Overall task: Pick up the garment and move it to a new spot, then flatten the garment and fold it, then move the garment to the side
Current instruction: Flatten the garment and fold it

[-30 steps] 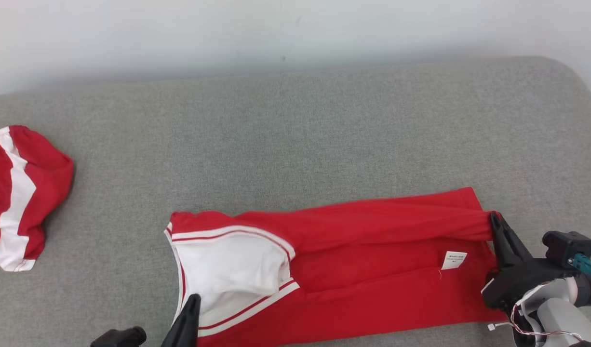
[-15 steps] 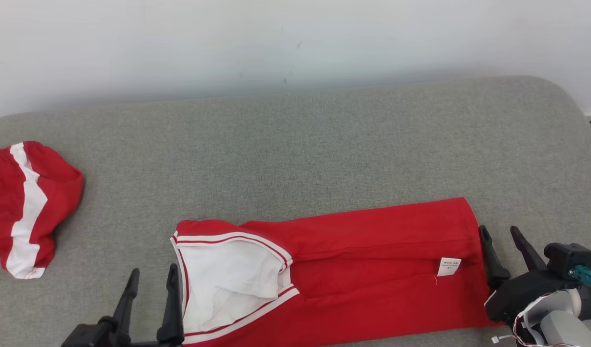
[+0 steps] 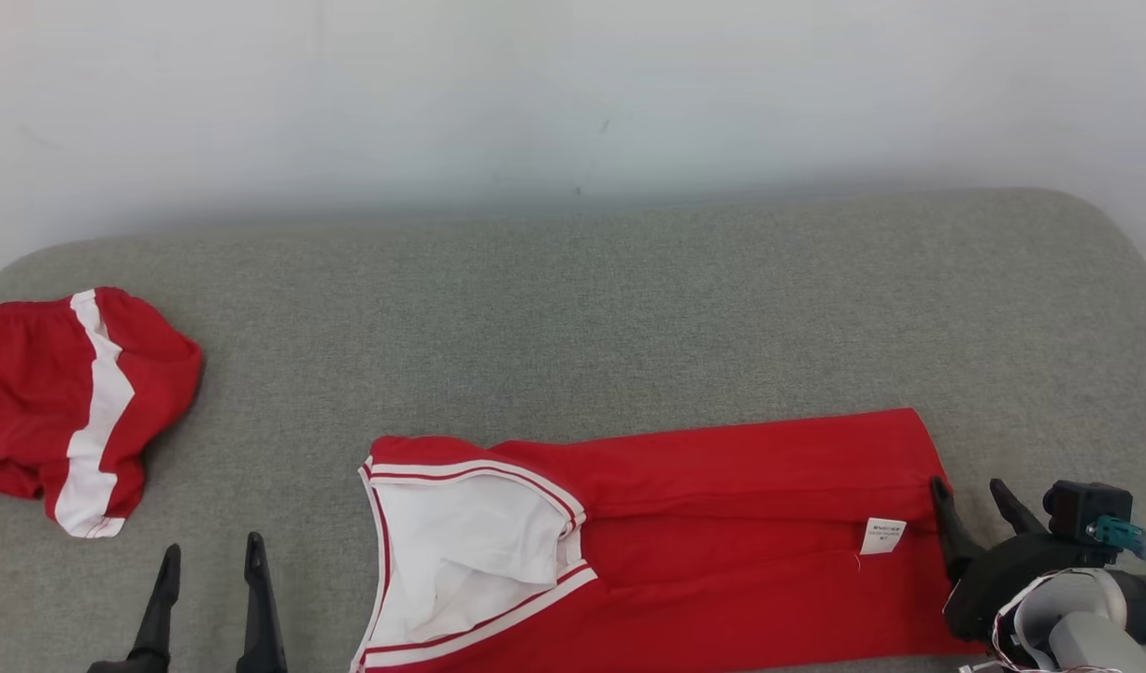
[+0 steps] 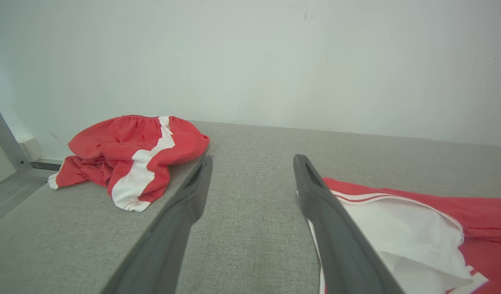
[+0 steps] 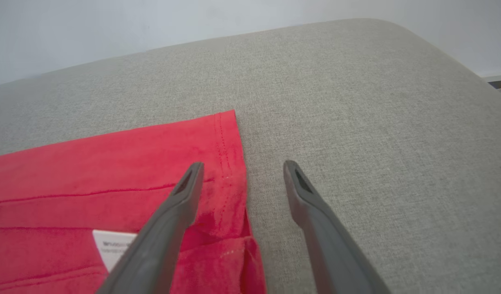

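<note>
Left gripper (image 3: 211,548) sat at 7 o'clock in the head view, its two fingers spread apart with nothing between them, over bare grey cushion (image 3: 629,308) just beside the collar end of the garment (image 3: 723,523). At 4 o'clock the right gripper (image 3: 967,488) was likewise parted and empty-handed, one finger over the hem corner and the other over the cushion; whether that finger touched the cloth could not be told. The garment lay near the front edge at about 5 o'clock, stretched out long from 8 o'clock to 4 o'clock, smooth and flat, its far edge turned over toward the middle so that a crease ran along its length and a white label (image 3: 882,536) showed near the hem. Its white inner face showed at the opening at the collar end. By the look of it, the moving and flattening were done and one lengthwise fold was in place. Judging from that, further folding, probably the near edge and then end to end, remained, as did carrying it to the side. A crumpled red-and-white cloth (image 3: 68,402) lay well apart at 9 o'clock.
</note>
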{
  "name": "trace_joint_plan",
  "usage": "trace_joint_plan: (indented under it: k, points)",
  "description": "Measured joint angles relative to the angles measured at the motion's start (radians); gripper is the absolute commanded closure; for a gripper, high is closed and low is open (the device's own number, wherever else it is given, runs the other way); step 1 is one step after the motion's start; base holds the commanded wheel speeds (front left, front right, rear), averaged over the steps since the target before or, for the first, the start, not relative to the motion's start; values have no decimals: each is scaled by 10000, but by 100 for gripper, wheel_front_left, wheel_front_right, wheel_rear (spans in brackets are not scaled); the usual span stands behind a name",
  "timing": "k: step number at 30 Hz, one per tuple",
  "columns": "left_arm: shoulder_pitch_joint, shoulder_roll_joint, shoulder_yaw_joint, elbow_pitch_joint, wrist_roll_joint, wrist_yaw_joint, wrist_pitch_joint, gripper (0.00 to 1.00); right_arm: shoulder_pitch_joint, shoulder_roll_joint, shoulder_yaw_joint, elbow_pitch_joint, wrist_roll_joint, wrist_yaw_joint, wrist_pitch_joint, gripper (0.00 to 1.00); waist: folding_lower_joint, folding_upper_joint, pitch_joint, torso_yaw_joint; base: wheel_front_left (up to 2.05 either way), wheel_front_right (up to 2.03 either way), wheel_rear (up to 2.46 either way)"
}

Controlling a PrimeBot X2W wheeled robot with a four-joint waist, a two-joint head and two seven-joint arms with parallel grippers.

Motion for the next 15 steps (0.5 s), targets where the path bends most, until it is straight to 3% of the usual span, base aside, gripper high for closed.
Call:
trace_joint_plan:
  k: [14,15]
  points:
    - [109,-709,755,612,924,-604,0,0,-449,364,627,1638,238,0,504,0,0,0,-25,424,0,0,0]
    - [108,-742,817,616,940,-614,0,0,-462,366,663,1716,290,0,593,55,-1,0,-21,433,0,0,0]
